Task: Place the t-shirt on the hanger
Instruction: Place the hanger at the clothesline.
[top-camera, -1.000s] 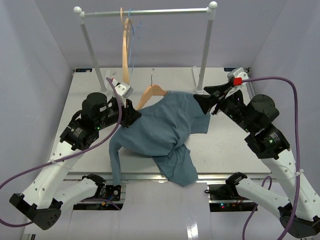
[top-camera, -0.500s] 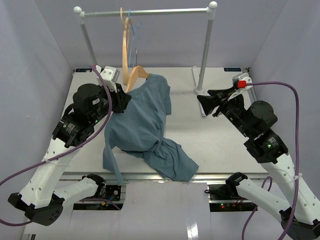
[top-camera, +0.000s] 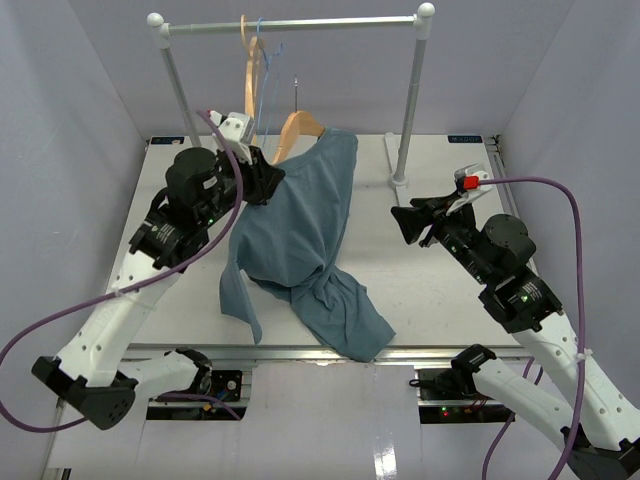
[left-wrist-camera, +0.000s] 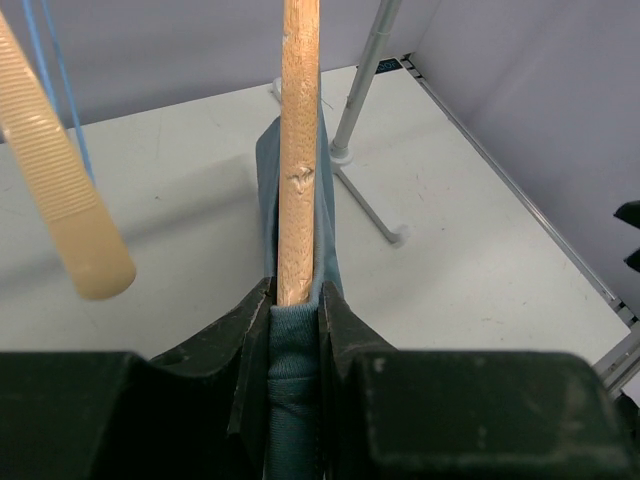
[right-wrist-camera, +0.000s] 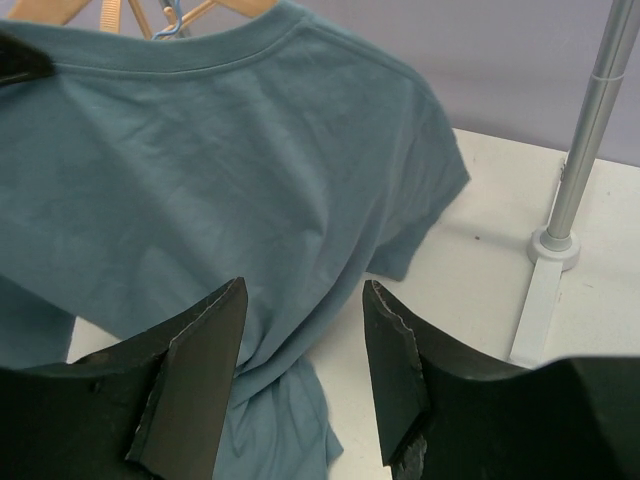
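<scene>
Just below the clothes rail (top-camera: 290, 24), the left fingers (left-wrist-camera: 252, 330) clamp one arm of the hanger (top-camera: 300, 124) together with the t-shirt (top-camera: 300, 230), which drapes from it down onto the bench (top-camera: 420, 300). Near the rail's right foot, the right fingers (right-wrist-camera: 200, 370) stand parted, holding nothing.

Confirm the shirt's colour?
The shirt is plain dusty teal-blue, no print; the right wrist view shows it best.

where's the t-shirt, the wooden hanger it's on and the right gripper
t-shirt (top-camera: 300, 215), top view, middle of the cloth
hanger (left-wrist-camera: 298, 150), left wrist view, wooden arm
right gripper (right-wrist-camera: 305, 290), right wrist view, between its fingertips
</scene>
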